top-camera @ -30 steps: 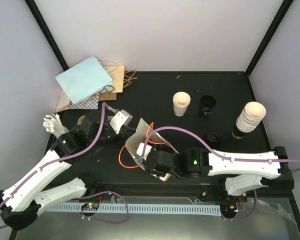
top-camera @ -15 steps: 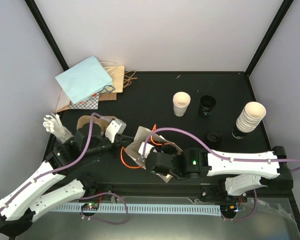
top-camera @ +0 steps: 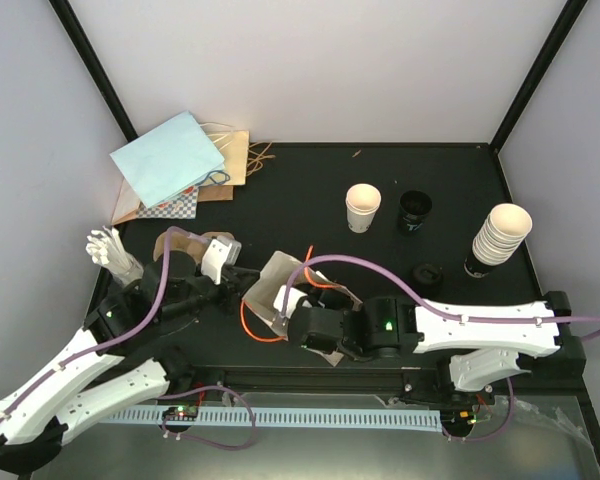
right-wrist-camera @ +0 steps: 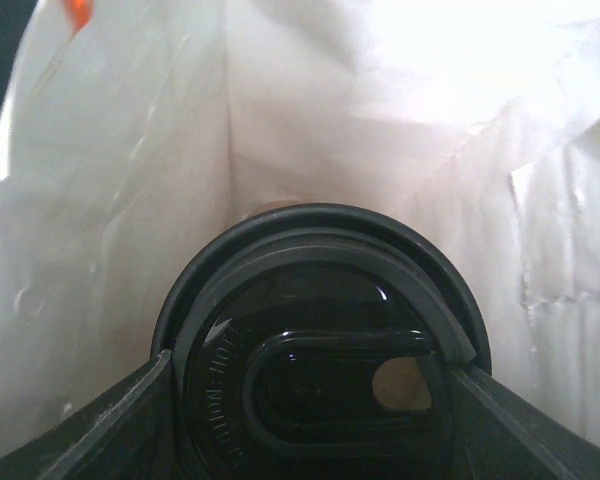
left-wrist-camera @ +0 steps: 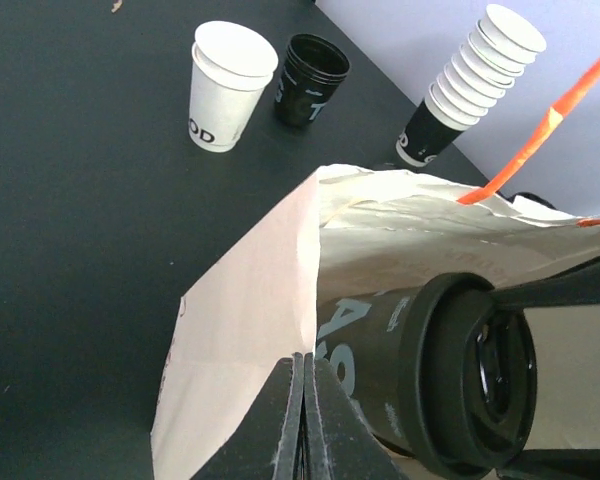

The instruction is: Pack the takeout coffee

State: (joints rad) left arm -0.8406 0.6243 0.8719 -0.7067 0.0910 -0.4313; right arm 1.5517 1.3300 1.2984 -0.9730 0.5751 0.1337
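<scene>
**A:** What do you see from up top?
**B:** Your black surface [top-camera: 310, 180] has white walls [top-camera: 310, 70] around it. Flat bags [top-camera: 170, 160] lie at the back left. A white cup [top-camera: 362, 207], a black cup [top-camera: 414, 212] and a stack of cups [top-camera: 500, 235] stand at the back right. The paper bag [top-camera: 272, 285] is in the middle.
**A:** And from your left wrist?
**B:** Your left tool [left-wrist-camera: 303, 400] is pressed together and pinches the paper bag's edge. The coffee cup [left-wrist-camera: 430, 370], dark with a black lid, is inside the bag.
**A:** And the right?
**B:** Your right tool [right-wrist-camera: 313, 362] is spread around the coffee cup and holds it.
</scene>
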